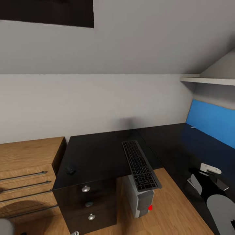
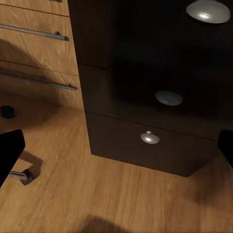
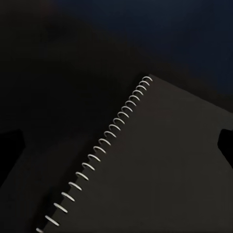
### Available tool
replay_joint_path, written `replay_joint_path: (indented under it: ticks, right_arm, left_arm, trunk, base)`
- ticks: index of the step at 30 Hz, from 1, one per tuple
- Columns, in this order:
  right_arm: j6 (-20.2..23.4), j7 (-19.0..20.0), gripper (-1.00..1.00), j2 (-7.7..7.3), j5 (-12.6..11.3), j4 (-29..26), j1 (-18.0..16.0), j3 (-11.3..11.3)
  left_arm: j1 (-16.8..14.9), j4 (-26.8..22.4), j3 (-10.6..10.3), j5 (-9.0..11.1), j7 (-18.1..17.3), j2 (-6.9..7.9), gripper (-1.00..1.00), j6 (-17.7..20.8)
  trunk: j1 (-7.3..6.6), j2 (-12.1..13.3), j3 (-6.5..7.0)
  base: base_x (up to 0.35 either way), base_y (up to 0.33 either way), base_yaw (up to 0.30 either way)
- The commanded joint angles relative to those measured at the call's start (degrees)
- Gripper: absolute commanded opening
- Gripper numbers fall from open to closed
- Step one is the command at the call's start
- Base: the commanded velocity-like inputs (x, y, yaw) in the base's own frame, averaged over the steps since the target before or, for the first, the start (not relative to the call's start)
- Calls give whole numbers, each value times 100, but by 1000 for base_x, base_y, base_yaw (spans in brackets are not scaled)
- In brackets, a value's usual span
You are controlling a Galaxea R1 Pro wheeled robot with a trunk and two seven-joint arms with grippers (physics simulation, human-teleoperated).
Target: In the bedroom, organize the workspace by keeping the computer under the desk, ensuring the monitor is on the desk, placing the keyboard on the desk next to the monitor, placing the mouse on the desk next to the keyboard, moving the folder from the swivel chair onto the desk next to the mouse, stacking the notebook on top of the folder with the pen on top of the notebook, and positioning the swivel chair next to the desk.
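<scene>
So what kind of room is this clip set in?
Probably a home office corner, rendered in simulation: an L-shaped glossy black desk carries a keyboard, a grey tower computer stands on the wooden floor beneath, and a wooden chest of drawers sits alongside.

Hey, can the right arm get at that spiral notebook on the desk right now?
Probably yes. The right wrist view looks straight down on the spiral notebook, lying flat on the black desk, with nothing lying on or over it. The gripper fingertips show at the picture's edges, spread wide.
</scene>
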Motion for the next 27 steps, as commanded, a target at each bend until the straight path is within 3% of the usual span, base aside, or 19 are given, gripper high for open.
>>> replay_joint_path:
  ticks: [1,27]
  right_arm:
    - [26,-22,100,-1,-40,-12,-1,8]
    - [26,-22,100,-4,-47,-12,-1,8]
  left_arm:
    - [-3,-7,-6,29,8,3,100,-31]
    - [-3,-11,-5,30,8,3,100,-25]
  trunk:
    - [23,-45,-23]
    - [572,-1047,-472]
  base:
    - [0,0,0]
    - [0,0,0]
